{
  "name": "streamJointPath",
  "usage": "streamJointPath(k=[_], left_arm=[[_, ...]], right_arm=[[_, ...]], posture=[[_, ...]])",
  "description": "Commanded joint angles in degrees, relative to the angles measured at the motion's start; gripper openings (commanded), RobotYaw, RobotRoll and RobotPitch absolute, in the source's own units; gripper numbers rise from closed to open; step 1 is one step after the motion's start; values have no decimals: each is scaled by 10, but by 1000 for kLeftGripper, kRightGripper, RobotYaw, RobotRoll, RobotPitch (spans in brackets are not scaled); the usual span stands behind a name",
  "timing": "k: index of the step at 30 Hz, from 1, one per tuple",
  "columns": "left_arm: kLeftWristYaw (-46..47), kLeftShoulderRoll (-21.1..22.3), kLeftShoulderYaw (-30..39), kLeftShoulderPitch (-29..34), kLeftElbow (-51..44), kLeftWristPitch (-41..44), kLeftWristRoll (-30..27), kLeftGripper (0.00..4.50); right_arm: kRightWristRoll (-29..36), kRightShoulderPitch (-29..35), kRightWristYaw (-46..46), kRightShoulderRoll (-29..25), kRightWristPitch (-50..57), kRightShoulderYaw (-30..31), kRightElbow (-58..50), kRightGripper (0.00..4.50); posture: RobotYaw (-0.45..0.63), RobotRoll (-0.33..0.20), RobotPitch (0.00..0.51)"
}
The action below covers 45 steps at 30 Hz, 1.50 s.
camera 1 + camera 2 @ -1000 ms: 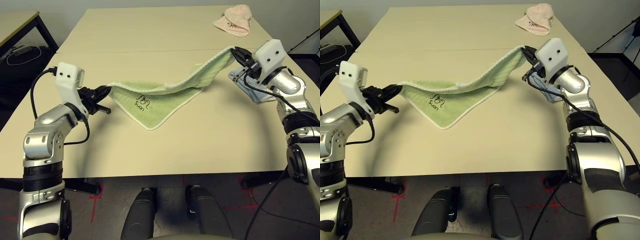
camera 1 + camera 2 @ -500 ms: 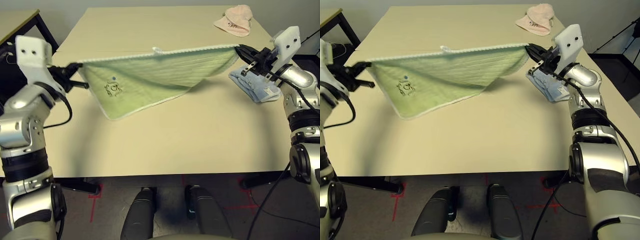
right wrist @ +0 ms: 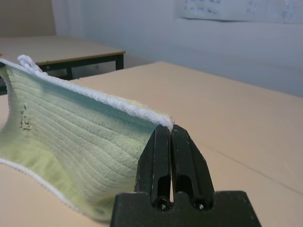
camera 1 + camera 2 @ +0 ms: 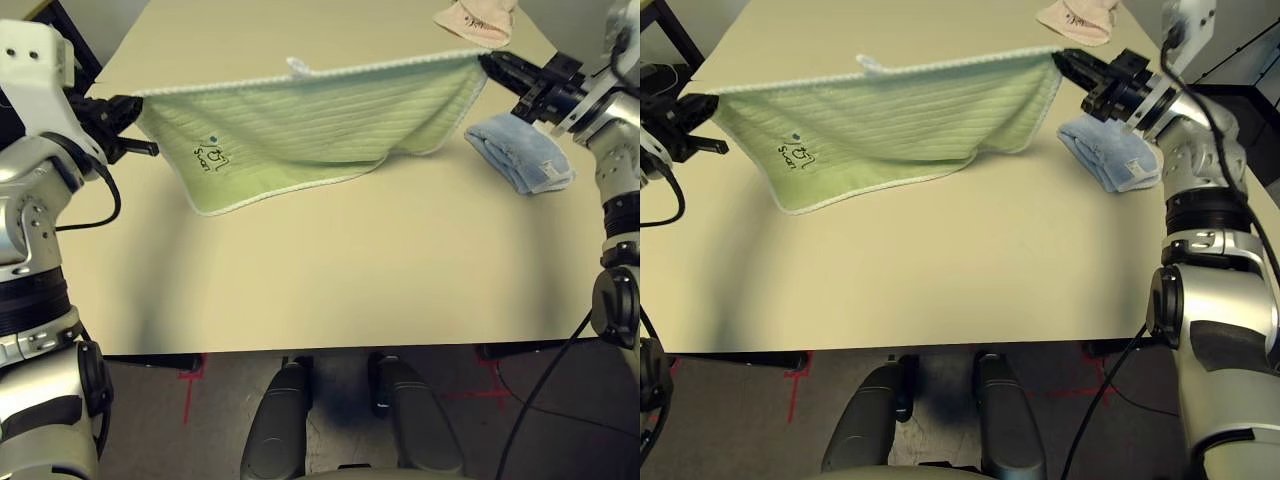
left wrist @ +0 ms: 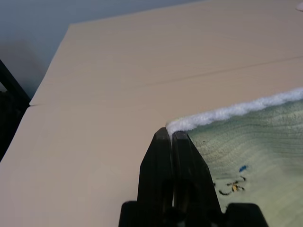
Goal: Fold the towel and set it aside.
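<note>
Above the bench [image 4: 330,270], both pincers, left pincer [image 4: 128,103] and right pincer [image 4: 492,64], pinch the towel [image 4: 310,125] corners; overstretch, and you'll lose one.

Dark embroidered "Swan" under a small swan outline, stitched on the light green towel [image 4: 300,125] near its left edge. Dark marks on the far pink towel [image 4: 476,18] too small to read.
</note>
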Motion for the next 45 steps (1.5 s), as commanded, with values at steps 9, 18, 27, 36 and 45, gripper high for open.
streamJointPath(k=[9, 18, 27, 36, 45], left_arm=[[7, 20, -82, -169, 314, -206, 96, 7], [83, -5, -113, -342, 584, -416, 159, 7], [69, -10, -119, -422, 665, -489, 185, 7], [-64, 22, -111, -270, 592, -417, 164, 7], [-98, 33, 14, 178, 43, -122, 55, 7]], right_arm=[[-79, -84, -143, 25, -121, -9, 178, 0], [-117, -151, -286, 45, -211, -15, 239, 0], [-154, -199, -350, 27, -282, -22, 252, 0], [-168, -99, -249, 36, -297, -1, 236, 0], [-120, 58, -21, 22, -227, 5, 152, 0]], posture=[[32, 0, 332], [37, 0, 325], [35, 0, 327], [26, 0, 331], [21, 0, 337]])
